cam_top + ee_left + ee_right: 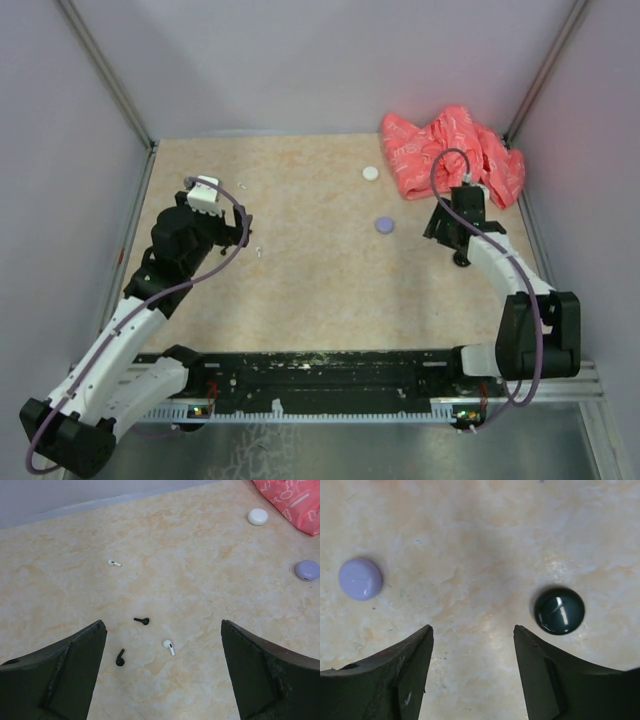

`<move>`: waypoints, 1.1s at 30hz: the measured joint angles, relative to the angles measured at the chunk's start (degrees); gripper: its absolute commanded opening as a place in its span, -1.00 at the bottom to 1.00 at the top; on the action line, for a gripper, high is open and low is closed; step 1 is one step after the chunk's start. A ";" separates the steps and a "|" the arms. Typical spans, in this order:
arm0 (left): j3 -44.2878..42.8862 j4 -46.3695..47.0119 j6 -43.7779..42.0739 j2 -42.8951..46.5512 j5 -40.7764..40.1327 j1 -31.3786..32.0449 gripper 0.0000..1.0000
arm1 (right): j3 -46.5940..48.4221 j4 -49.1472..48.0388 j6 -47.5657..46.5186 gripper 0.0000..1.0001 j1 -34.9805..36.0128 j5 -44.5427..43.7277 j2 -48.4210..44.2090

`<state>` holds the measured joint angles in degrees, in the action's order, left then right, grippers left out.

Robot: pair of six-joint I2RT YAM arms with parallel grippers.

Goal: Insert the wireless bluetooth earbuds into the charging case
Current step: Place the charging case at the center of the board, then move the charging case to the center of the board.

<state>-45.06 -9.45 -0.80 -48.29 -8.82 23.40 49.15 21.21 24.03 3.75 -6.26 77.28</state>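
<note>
Task barely begun by my reckoning. Four earbuds (169, 646) lie loose on the desk (200, 580): two black and one white just ahead of the left tool (163, 625), which is spread wide and empty, another white farther ahead. Right tool (472, 632) is spread too, pinching nothing, with the black case (559, 611) ahead to its right and the lavender case (360, 579) to its left. Both cases look shut, so every insertion remains.

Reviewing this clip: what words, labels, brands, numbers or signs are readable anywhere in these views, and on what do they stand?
No text can be read in any view.
pink cloth: white printed marks, too blurred to tell whether they are letters.
white case, lavender case, black case: no marking visible, only glare.
earbuds: too small to show any.
</note>
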 measured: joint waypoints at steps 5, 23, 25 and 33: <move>0.00 -0.02 0.57 0.24 0.98 0.02 1.00 | -2.03 -0.28 -0.02 0.34 -5.70 -0.68 -0.94; 0.00 -0.02 0.81 0.85 1.97 0.09 1.00 | -2.97 -8.39 -3.04 0.31 -19.65 12.61 8.39; 0.00 -0.02 0.81 0.85 2.01 0.09 1.00 | -2.97 -8.39 -3.61 0.30 -20.02 13.62 8.70; 0.00 -0.02 0.83 0.87 2.45 0.09 1.00 | -2.99 -7.45 -4.55 0.26 -20.15 17.53 8.76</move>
<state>-45.06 -9.47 0.03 -47.42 -6.37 23.49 46.15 13.76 19.49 -16.40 11.27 86.04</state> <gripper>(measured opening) 0.998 0.635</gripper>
